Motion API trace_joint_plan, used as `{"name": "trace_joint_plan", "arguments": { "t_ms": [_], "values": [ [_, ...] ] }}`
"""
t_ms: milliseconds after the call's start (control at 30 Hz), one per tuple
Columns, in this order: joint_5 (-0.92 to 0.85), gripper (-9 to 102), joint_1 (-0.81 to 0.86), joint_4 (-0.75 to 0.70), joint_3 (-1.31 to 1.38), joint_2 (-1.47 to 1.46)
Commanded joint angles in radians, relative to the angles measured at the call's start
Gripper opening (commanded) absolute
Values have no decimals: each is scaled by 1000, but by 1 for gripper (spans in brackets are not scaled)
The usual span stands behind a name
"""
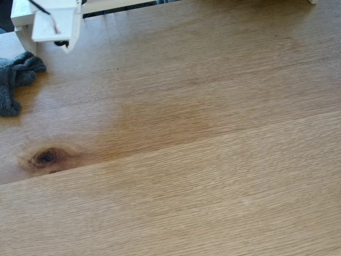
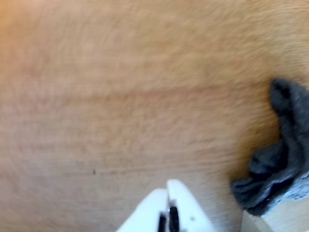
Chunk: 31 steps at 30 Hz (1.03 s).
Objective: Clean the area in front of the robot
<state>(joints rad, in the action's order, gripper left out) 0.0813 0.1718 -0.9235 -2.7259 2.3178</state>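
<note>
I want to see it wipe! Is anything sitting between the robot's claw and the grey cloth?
Nothing visible does. In the wrist view only bare wood lies between the gripper and the grey cloth off to its right. The gripper's fingers look pressed together, holding nothing.

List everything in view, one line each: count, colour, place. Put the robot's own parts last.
Wood surface: one, light-brown oak grain, spans both views.
Knot: one, dark oval, lower left of the fixed view.
Tan patch: one, darker than the wood around it, centre of the fixed view.
Cloth: one, grey and fuzzy, crumpled at the left edge of the fixed view; right edge of the wrist view.
Arm: one, white with red and black wires, top left of the fixed view.
Hand: one, white and pointed, fingers together, bottom centre of the wrist view.
</note>
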Motion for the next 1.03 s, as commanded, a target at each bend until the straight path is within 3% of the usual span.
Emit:
{"name": "trace_joint_plan", "arguments": {
  "t_ms": [0, 267, 433, 533, 1000],
  "values": [
    [-23, 0, -58, 15, -235, 316],
    [-87, 0, -137, -155, -640, 856],
    [-63, 2, -218, -331, -624, 965],
    [-58, 6, -201, -344, -618, 988],
    [-58, 3, -161, -344, -618, 988]
  ]
}}
